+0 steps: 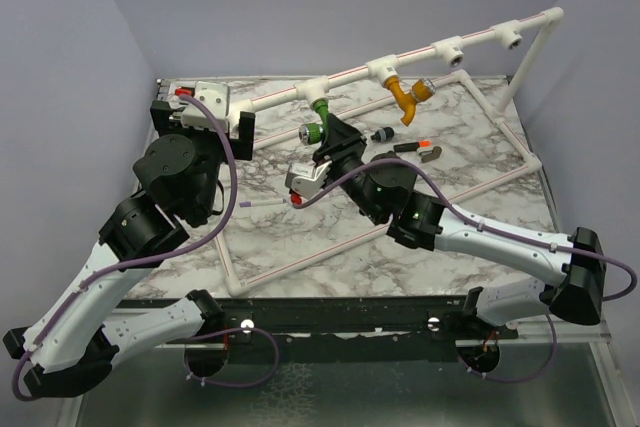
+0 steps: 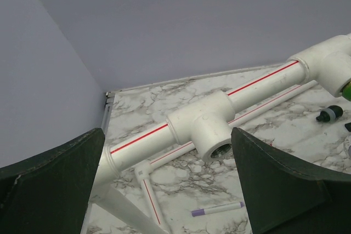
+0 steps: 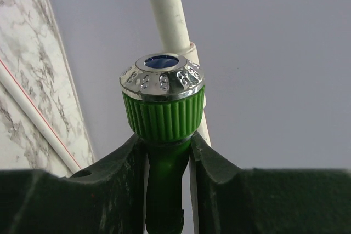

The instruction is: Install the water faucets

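The green faucet hangs from a T-socket of the white red-striped pipe frame, silvery end pointing sideways to the left. My right gripper is shut on its neck; in the right wrist view the fingers press both sides of the green faucet just below its ribbed collar. The mustard-orange faucet hangs from the following socket to the right. My left gripper stands open at the rail's left end. In the left wrist view its gripper straddles the pipe beside an empty T-socket.
The pipe frame's base outlines the marble table, and its upright rises at the right. A purple pen lies under the rail. Small black fittings and a red-tipped pen lie mid-table. Grey walls close in on three sides.
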Robot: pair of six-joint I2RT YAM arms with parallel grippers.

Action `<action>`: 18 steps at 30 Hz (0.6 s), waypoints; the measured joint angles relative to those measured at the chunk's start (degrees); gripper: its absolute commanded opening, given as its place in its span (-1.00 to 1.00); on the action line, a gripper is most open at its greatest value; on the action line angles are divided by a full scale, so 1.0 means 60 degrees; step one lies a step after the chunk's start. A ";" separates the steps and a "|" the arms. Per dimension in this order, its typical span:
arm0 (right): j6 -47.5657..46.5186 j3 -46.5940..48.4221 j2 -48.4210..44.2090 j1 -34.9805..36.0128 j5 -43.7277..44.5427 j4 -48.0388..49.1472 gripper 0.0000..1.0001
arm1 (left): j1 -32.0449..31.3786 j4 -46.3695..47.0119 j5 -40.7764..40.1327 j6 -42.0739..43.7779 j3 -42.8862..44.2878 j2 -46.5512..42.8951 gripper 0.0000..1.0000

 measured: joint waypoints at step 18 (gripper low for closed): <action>0.4936 -0.0627 0.0153 0.0022 0.0648 0.2626 -0.99 | 0.0000 -0.0004 -0.0066 0.0036 0.0000 -0.0087 0.98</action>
